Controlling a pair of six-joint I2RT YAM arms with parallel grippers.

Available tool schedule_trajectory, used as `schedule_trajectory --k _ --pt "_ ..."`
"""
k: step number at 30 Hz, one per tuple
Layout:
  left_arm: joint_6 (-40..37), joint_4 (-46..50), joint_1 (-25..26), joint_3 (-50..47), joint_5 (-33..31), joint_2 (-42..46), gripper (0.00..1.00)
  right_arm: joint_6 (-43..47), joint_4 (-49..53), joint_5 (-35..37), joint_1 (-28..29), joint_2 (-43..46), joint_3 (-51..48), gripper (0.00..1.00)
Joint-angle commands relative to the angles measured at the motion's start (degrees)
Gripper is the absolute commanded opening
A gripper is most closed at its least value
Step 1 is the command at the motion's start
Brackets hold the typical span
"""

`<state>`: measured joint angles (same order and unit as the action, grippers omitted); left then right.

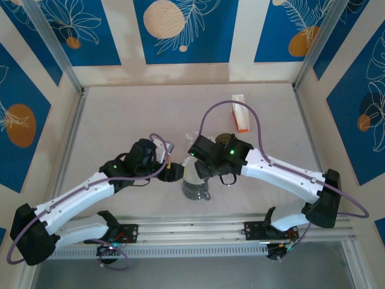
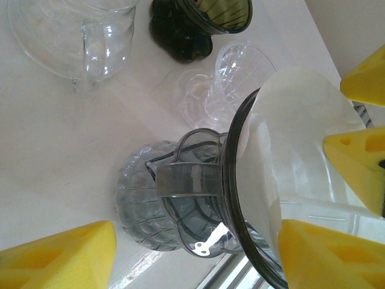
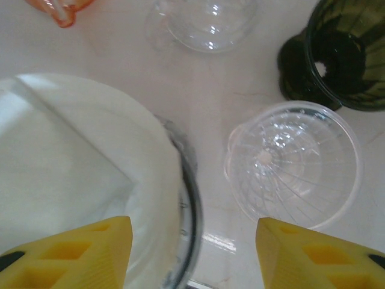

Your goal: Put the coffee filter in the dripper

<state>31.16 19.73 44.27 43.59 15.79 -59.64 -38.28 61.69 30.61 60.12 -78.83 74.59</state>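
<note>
A smoky grey dripper (image 1: 195, 186) stands upright between the two arms, base down and rim up. In the left wrist view the dripper (image 2: 180, 186) shows its handle, with the white coffee filter (image 2: 295, 138) sitting inside the rim. My left gripper (image 2: 198, 241) is beside the filter at the rim. My right gripper (image 3: 192, 253) is open over the rim (image 3: 191, 205), with one finger above the filter (image 3: 66, 156) and nothing held between the fingers. From above, the left gripper (image 1: 173, 173) and right gripper (image 1: 201, 168) meet at the dripper.
A clear plastic dripper (image 3: 295, 162) and a dark green dripper (image 3: 343, 54) stand just beyond the grey one. A glass jug (image 2: 72, 36) is further off. An orange and white box (image 1: 240, 114) lies toward the back. The table's metal rail (image 1: 198, 229) runs close in front of the dripper.
</note>
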Motion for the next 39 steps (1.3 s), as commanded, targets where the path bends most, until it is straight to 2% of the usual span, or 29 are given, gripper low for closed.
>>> schedule_trajectory --k 1,7,9,10,11,14,22,39 --pt "0.45 -0.29 0.37 -0.53 -0.45 0.44 0.71 -2.89 2.28 -0.49 -0.6 1.92 -1.02 0.57" --pt "0.44 -0.15 0.27 -0.53 -0.46 0.72 0.71 -0.83 -1.29 -0.58 0.12 2.38 -0.5 0.61" --pt "0.48 -0.11 0.33 -0.35 -0.41 0.69 0.72 0.66 -3.25 -2.78 -0.13 2.22 0.46 0.67" --pt "0.47 -0.04 0.29 -0.27 -0.42 0.66 0.72 0.84 -3.35 -4.47 -0.7 1.52 1.24 0.73" --pt "0.48 -0.11 0.31 -0.26 -0.49 0.66 0.72 0.88 -3.04 -6.34 -1.55 0.65 1.91 0.74" --pt "0.57 -0.21 0.23 -0.52 -0.5 0.74 0.72 1.41 -3.07 -9.65 -3.27 -0.91 1.89 0.74" --pt "0.56 -0.7 0.22 -0.7 -0.5 0.74 0.72 3.45 -0.12 -12.38 -5.14 -4.81 2.56 0.76" --pt "0.66 -1.14 0.24 -1.14 -0.25 0.75 0.71 5.29 -0.69 -8.98 -4.95 -8.97 0.88 0.76"
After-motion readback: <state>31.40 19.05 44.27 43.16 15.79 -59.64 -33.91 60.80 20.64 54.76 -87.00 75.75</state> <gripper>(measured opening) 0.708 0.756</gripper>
